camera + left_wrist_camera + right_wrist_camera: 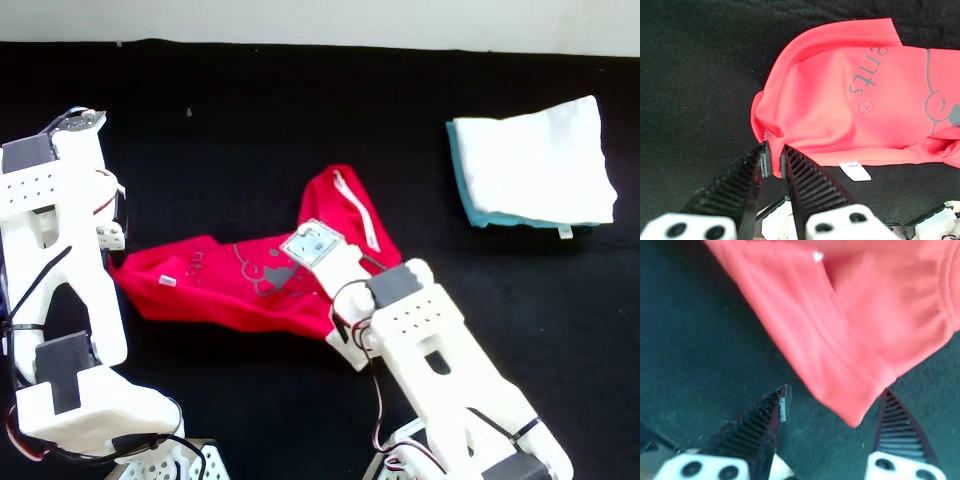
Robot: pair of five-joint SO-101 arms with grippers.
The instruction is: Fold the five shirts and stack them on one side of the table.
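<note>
A red shirt (220,275) with a grey cartoon print lies crumpled in the middle of the black table (250,110). My left gripper (774,152) sits at the shirt's left edge, shut on the hem of the red shirt (850,110). In the high view the left gripper (115,245) touches that same edge. My right gripper (834,391) stands open, and a folded corner of the red shirt (850,315) lies between its fingers. The right arm's wrist (330,262) hangs over the shirt's right part, below a raised fold.
At the back right, a folded white shirt (535,165) lies on a folded teal shirt (462,185). The left arm's base (90,410) and the right arm's base (470,420) stand along the front edge. Bare black cloth spreads across the back and left.
</note>
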